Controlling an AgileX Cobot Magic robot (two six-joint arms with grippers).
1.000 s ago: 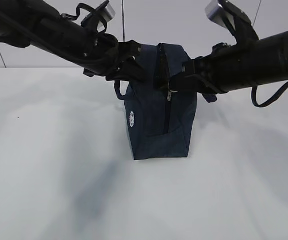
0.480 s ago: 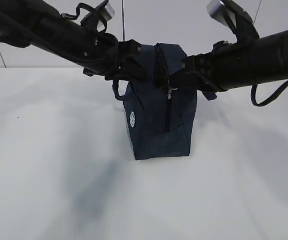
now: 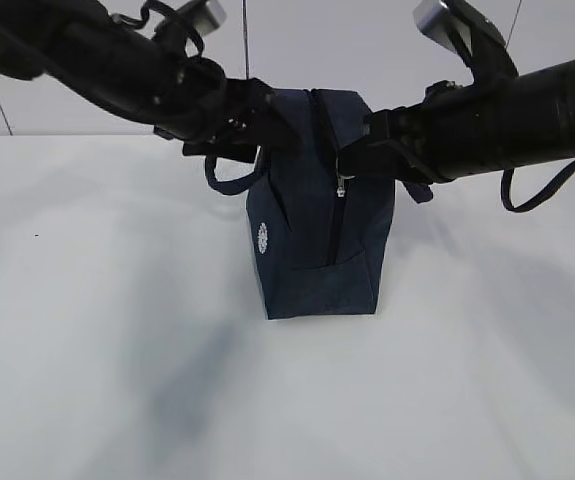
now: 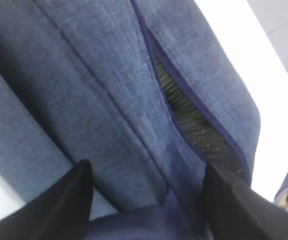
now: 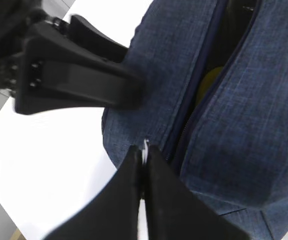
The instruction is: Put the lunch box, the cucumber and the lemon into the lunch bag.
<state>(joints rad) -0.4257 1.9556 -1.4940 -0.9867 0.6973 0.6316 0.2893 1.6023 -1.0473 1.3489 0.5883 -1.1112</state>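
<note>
While upright, lunch bag (image 3: 317,215) on white tabletop (image 3: 107,330)

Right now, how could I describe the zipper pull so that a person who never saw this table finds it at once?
Look at the dark blue lunch bag standing alone in the middle of the white table. On the end facing the exterior camera, a zipper runs downward. The zipper pull is the small silver piece near its top, pinched by the right gripper, the only shiny metal on the fabric.

Lab: bare white table (image 3: 87,380)
</note>
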